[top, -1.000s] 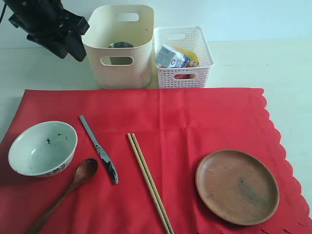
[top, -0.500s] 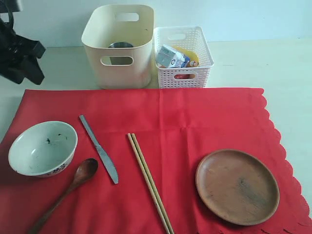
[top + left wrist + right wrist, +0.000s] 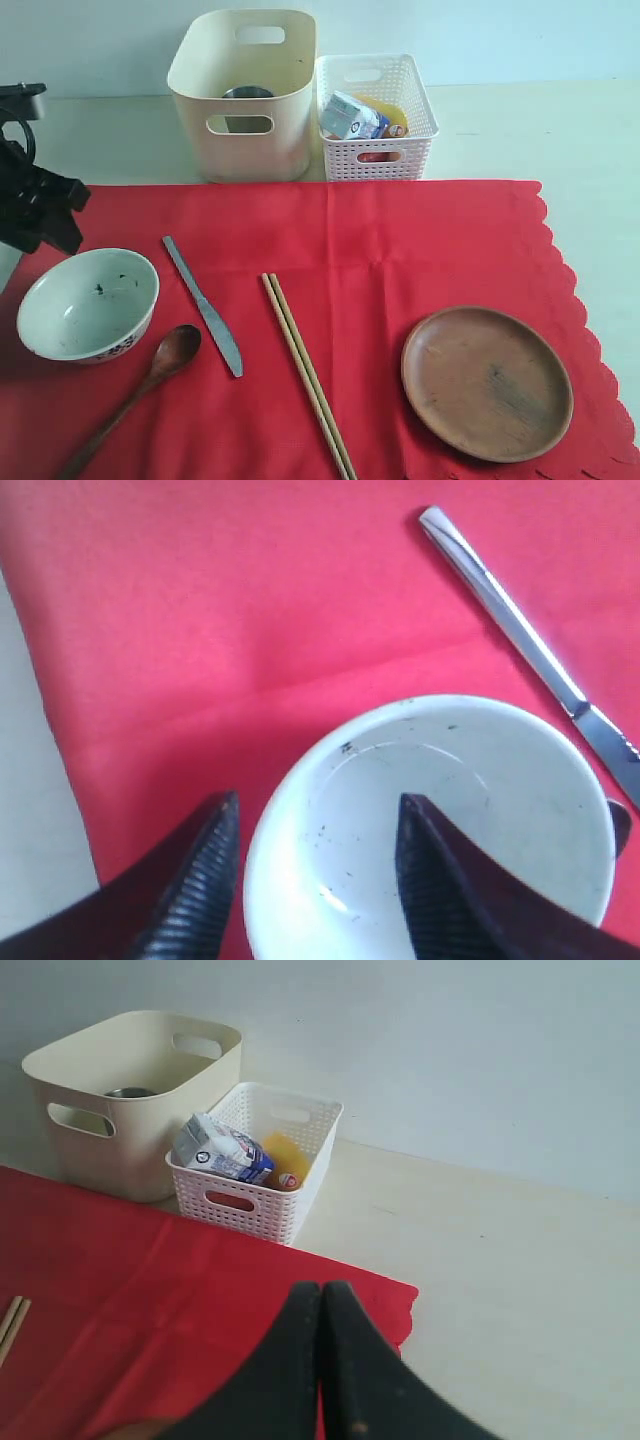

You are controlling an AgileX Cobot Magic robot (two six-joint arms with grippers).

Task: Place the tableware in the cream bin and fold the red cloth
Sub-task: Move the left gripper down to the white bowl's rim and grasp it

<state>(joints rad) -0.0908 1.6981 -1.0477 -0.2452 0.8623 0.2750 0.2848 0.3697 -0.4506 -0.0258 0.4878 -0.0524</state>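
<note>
The left gripper, jaws apart, hovers over the white ceramic bowl at the left end of the red cloth, seemingly straddling its rim, one finger inside and one outside. The right gripper, pressed together, sits well away.

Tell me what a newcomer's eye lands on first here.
The bright red cloth fills most of the foreground, with a round wooden plate on its right side. At the left edge, the left gripper hovers open over the white bowl, fingers astride its rim. Behind stands the cream bin.
</note>
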